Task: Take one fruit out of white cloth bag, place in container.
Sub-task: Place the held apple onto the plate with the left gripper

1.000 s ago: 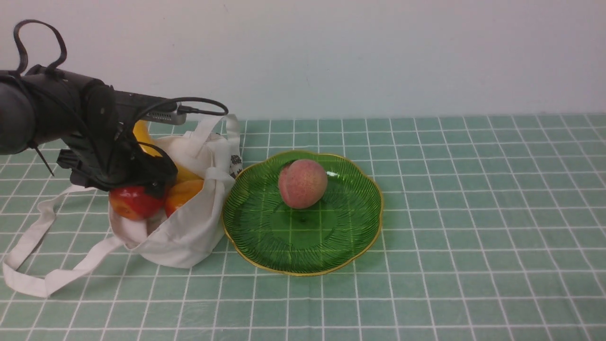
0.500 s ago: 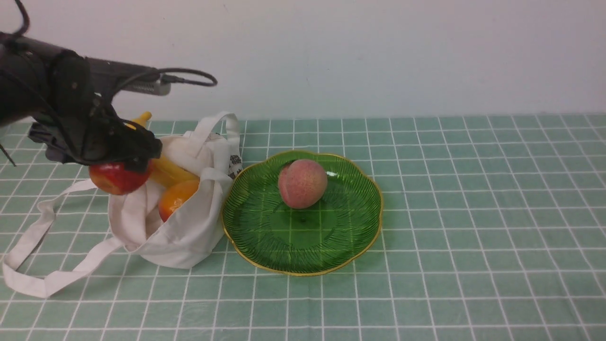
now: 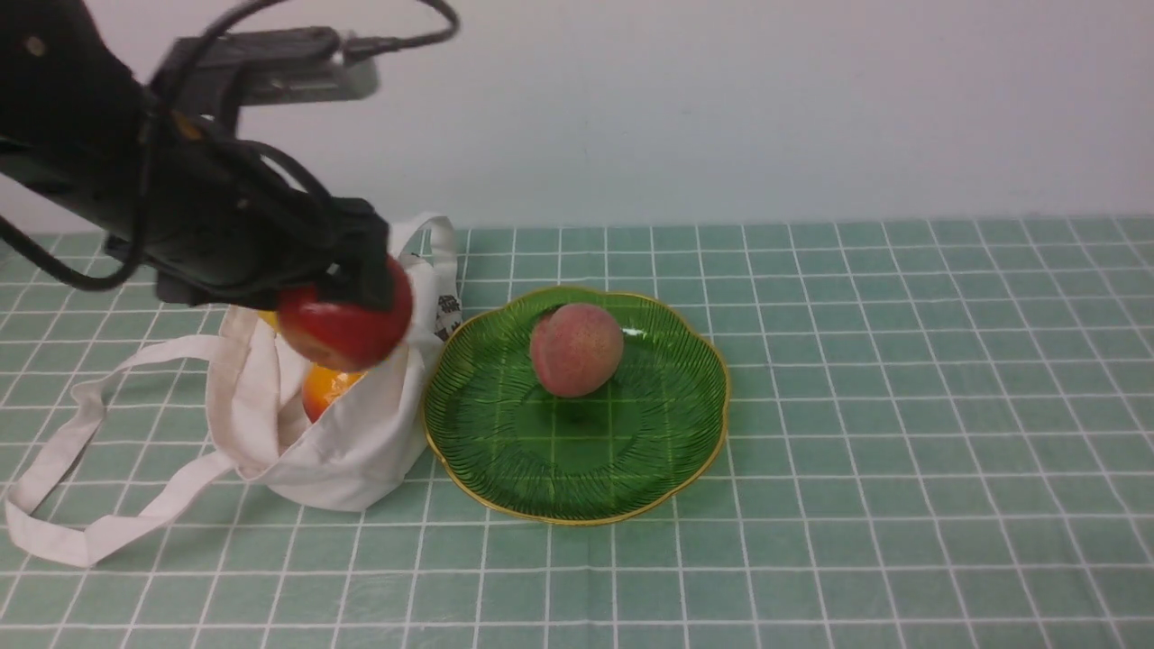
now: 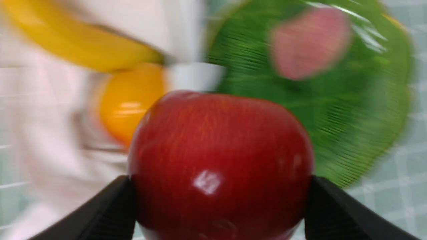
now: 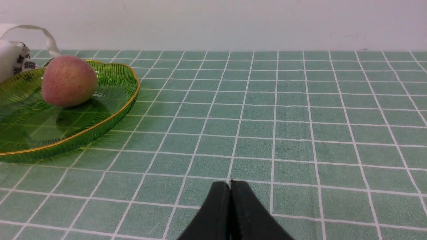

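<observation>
The apple (image 3: 345, 326) is gripped in the left claw (image 4: 218, 200) and held above the white cloth bag (image 3: 352, 451), just left of the dish (image 3: 577, 478). Removal is judged done; placement in the dish is outstanding. The right claw (image 5: 230, 200) is closed, nothing held.

Counted: apple 1; peach (image 3: 577, 350) 1, on the dish; orange (image 3: 325, 389) 1 and banana (image 4: 76, 50) 1, bagged; bag 1; dish 1.

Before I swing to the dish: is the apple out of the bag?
Out: the left gripper holds the apple above the bag's mouth.

red apple (image 3: 343, 326) aloft near white bag (image 3: 352, 455), green dish (image 3: 559, 455)
</observation>
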{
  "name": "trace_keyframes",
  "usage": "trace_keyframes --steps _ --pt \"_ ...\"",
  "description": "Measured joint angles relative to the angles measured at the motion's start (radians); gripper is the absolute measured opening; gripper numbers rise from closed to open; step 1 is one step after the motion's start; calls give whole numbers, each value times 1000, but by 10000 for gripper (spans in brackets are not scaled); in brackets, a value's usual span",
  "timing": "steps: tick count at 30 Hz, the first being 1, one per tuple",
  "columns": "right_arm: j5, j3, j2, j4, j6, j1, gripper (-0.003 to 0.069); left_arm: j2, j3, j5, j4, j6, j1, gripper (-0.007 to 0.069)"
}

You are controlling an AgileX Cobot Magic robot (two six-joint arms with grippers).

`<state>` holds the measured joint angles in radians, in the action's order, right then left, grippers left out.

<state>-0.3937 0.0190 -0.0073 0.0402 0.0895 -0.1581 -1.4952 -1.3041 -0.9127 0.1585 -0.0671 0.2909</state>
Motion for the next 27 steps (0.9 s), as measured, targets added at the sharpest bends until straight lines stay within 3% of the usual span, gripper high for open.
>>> trace_keyframes --steps 8,11,18,27 --pt "0 0 0 0 0 0 -15 -138 0 86 70 54 186 590" --pt "0 0 0 0 0 0 -15 -206 0 242 61 57 250 590" --pt "0 0 0 0 0 0 -15 -316 0 419 44 61 295 590" --pt "0 0 0 0 0 0 -15 -376 0 456 41 61 299 595"
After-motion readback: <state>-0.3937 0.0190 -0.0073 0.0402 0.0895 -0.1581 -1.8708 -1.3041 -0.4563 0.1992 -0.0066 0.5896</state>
